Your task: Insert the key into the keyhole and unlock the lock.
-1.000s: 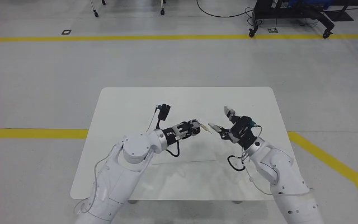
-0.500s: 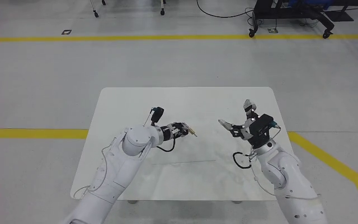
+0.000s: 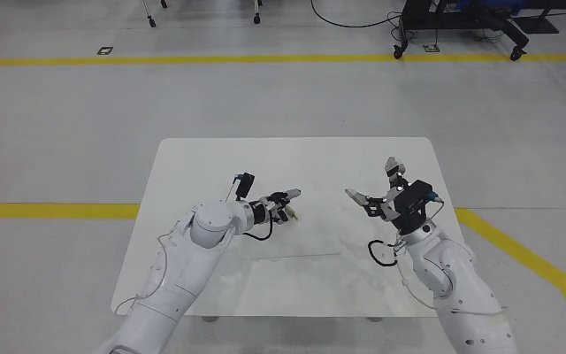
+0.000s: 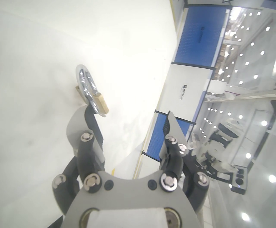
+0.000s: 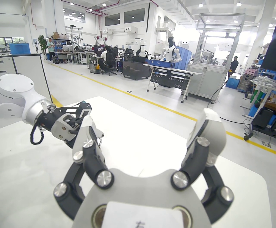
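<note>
Top view: padlock [image 3: 288, 212] above the table [image 3: 203, 168]

I see the left gripper [image 3: 286, 201] low over the table, fingers wide, holding nothing. The brass padlock is at one fingertip; I can't tell if they touch. The right gripper [image 3: 375, 182] is well apart, fingers wide, empty.

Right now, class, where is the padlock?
The padlock is in the air above the white table, left of centre in the top view, at one fingertip of the left gripper, whose jaws stand open.

You have bright, even light from ceiling lamps [image 5: 238, 3]; the white desk [image 4: 43, 43] glares almost featureless, and wrist views bow at their edges.
</note>
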Robot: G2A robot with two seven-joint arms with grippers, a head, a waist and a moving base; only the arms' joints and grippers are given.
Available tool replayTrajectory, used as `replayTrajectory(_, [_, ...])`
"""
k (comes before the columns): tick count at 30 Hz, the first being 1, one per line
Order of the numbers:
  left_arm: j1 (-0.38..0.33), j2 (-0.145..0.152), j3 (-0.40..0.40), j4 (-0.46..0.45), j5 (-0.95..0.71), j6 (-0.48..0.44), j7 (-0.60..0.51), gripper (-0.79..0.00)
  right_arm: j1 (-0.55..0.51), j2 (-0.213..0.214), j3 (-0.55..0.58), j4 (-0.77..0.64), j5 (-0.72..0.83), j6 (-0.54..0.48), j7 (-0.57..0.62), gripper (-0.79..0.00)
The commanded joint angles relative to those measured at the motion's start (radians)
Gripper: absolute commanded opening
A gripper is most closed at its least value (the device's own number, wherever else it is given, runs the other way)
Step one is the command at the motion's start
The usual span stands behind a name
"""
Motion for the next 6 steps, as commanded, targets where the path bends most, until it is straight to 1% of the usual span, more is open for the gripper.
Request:
replayTrajectory(1, [0.059, 0.015, -0.057, -0.079, -0.02, -0.025, 0.006, 0.0, 0.0, 0.0, 0.0, 0.0, 0.0, 0.0, 0.0, 0.0])
replayTrajectory(2, [0.079, 0.02, -0.075, -0.107, -0.025, -0.032, 0.005, 0.0, 0.0, 0.0, 0.0, 0.0, 0.0, 0.0, 0.0, 0.0])
replayTrajectory(6, [0.204, 0.048, -0.172, -0.305, -0.044, -0.071, -0.014, 0.0, 0.0, 0.0, 0.0, 0.0, 0.0, 0.0, 0.0, 0.0])
